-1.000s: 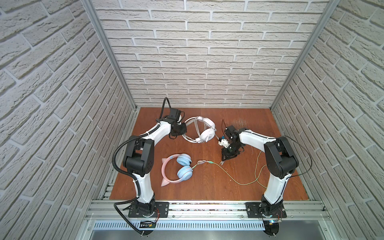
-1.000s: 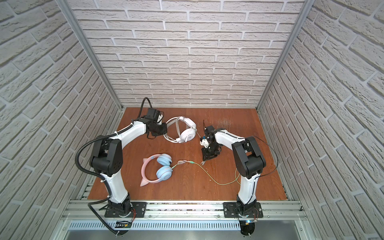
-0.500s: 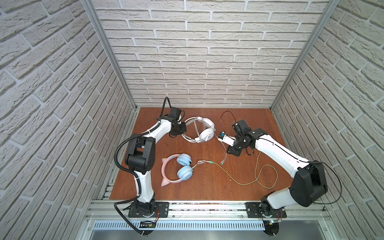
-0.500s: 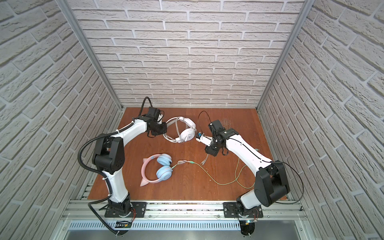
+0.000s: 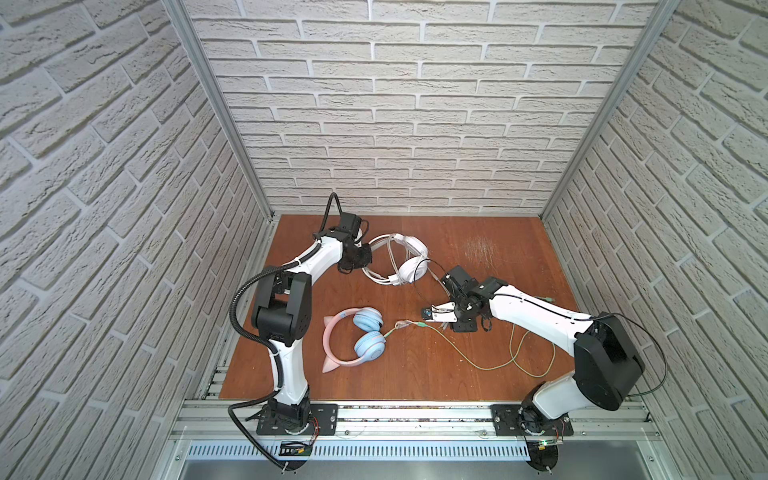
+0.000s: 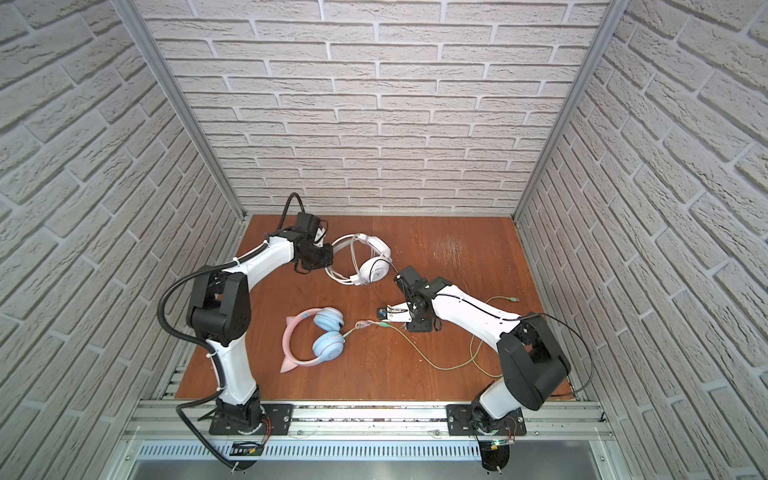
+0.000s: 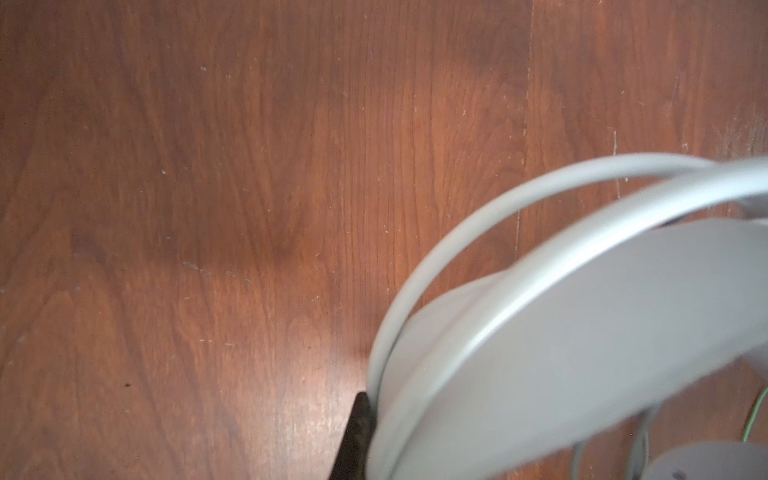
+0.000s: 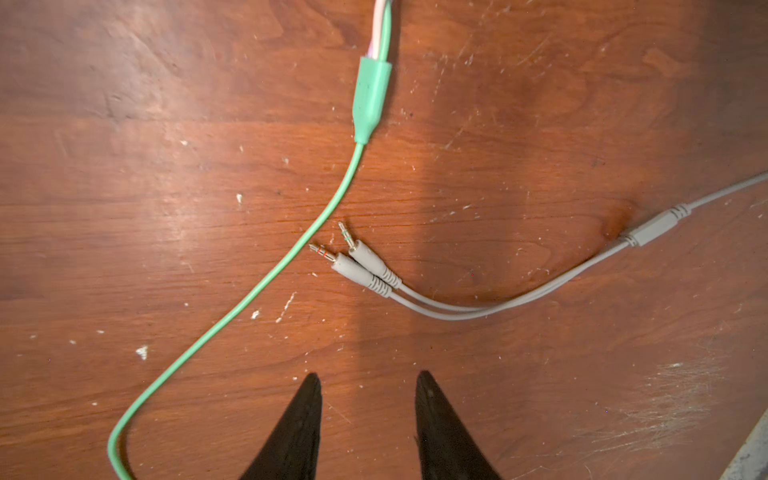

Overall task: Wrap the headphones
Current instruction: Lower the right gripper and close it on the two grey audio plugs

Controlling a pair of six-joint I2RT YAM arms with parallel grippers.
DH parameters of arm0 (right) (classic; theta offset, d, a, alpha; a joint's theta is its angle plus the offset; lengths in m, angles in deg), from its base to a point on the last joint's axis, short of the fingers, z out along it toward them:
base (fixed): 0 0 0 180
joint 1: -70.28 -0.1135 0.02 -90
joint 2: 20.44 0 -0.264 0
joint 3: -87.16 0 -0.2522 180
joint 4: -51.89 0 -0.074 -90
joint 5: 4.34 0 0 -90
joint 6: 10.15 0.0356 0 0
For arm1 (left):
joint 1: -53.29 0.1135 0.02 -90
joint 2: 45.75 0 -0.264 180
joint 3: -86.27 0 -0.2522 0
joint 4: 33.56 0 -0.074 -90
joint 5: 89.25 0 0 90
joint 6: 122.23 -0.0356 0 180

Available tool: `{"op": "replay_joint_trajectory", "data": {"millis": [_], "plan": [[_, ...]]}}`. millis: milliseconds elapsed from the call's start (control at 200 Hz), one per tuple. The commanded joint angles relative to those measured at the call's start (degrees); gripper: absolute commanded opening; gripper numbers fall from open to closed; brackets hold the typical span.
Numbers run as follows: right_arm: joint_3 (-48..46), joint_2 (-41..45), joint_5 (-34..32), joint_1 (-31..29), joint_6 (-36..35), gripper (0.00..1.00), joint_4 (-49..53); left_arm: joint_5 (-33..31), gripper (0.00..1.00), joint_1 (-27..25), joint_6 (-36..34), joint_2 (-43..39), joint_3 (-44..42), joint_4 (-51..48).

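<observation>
Jaws of right gripper [image 8: 368, 379] apart, empty, poised over twin plugs [image 8: 359, 262] of the white headphones [image 5: 409, 268], likely to gather cable; left gripper [image 5: 362, 254] clamped on their headband [image 7: 582, 332] as anchor; pink cat-ear headphones [image 5: 353, 337] lie unwrapped mid-table [image 5: 415, 374], green cable [image 8: 249, 299] trailing.

**Cell surroundings: brick-look box, wood counter**

Three walls, all white faux-brick panels: back wall [image 5: 395, 104], left wall [image 5: 83, 208], right wall [image 5: 685, 208]. Bare aluminium posts run up both back corners [image 5: 216, 108] [image 5: 598, 108]. The counter [image 5: 415, 374] is reddish-brown wood grain, with a scuffed pale patch [image 5: 484, 249] toward the back right; the right wrist view shows white flecks and fine scratches [image 8: 673, 399]. An aluminium rail [image 5: 415, 415] runs along the front edge, with a slotted metal strip [image 5: 415, 451] below it. Light is even and from overhead, shadows are soft, and there's a mild sheen on the wood [image 7: 324, 415].
</observation>
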Motion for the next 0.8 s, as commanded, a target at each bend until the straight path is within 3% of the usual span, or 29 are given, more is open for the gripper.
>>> {"op": "replay_joint_trajectory", "data": {"millis": [0, 490, 585, 795], "plan": [[-1.47, -1.17, -1.34, -0.64, -2.0, 0.4, -3.46, 1.73, 0.0, 0.56, -0.24, -0.15, 2.03, 1.93], [1.51, -10.72, -0.96, -2.14, -3.72, 0.41, -5.92, 2.32, 0.0, 1.09, -0.15, 0.28, 1.81, 2.36], [2.84, -11.95, -1.5, -2.12, -4.33, 0.37, -5.38, 2.55, 0.0, 1.08, 0.17, 0.17, 1.29, 3.1], [3.55, -9.38, -1.69, -2.16, -6.01, 0.37, -5.51, 2.88, 0.0, 1.05, 0.9, 0.34, 0.47, 3.93]]}}
